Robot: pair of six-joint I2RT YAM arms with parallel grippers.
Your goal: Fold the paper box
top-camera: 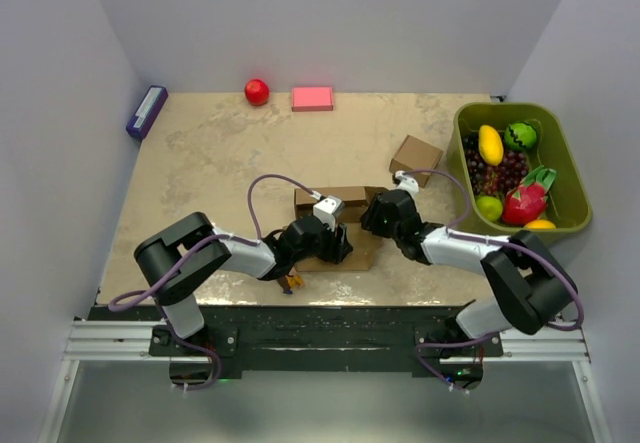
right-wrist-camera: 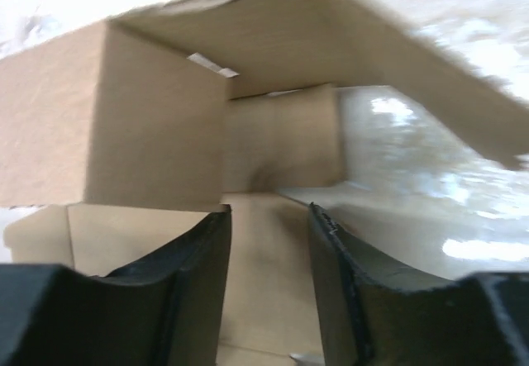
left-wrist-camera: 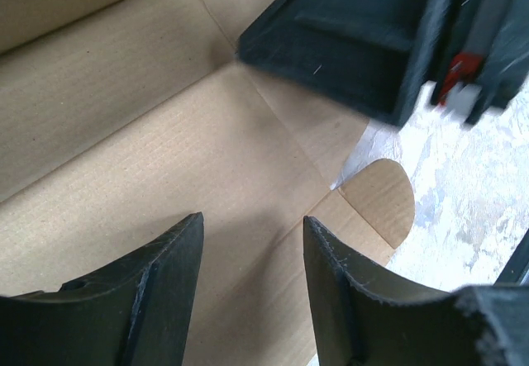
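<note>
Though the top view buries the jaws, the wrist views show left tool [left-wrist-camera: 252, 221] and right tool [right-wrist-camera: 269, 211] half open, empty. Right wrist shows paper box [right-wrist-camera: 157, 118] walls standing.

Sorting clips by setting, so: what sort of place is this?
Probably a robot lab test cell: plain white walls box in a small tabletop, the left arm and right arm are mounted on a metal frame at its edge, and a green bin holds prop-like fruit.
</note>
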